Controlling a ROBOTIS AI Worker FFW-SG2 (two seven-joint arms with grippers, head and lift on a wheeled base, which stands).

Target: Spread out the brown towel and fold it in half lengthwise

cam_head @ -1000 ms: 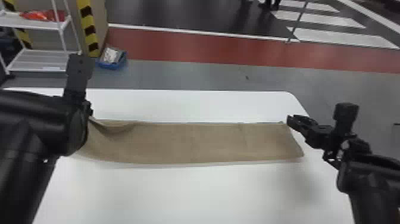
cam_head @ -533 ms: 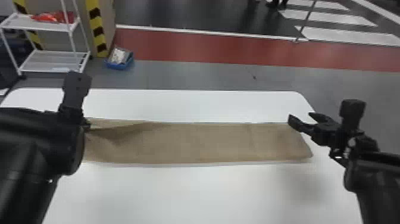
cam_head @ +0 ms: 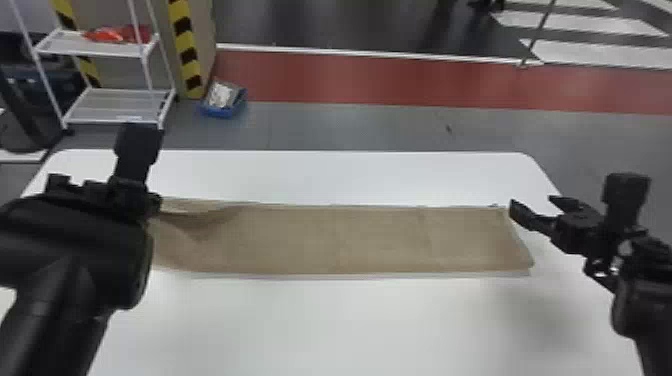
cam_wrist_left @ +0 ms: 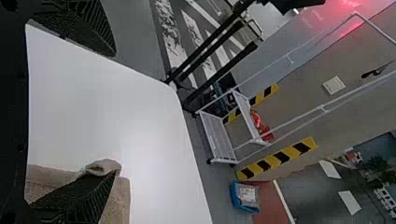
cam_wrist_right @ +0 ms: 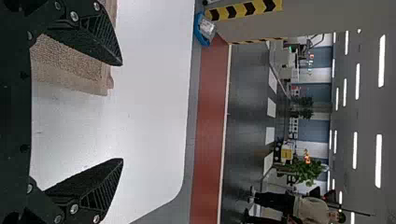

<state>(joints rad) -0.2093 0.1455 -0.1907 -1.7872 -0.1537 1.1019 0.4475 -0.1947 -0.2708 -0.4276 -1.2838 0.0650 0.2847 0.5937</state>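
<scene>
Slightly farther outward than before sits the black two-fingered right gripper (cam_wrist_right: 122,112), spread like the left gripper (cam_wrist_left: 116,114). Brown cloth towel (cam_head: 350,240), on the white table (cam_head: 350,325), appears halved lengthwise; its rumpled left end awaits smoothing.

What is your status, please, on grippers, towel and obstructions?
Left gripper open, by left end of brown towel. Right gripper open, near right end. Towel in long strip, rumpled at left. Left gripper's finger covers part.

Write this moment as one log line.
brown towel: long strip, left end rumpled | left gripper: open, at that end | right gripper: open, by right end
</scene>
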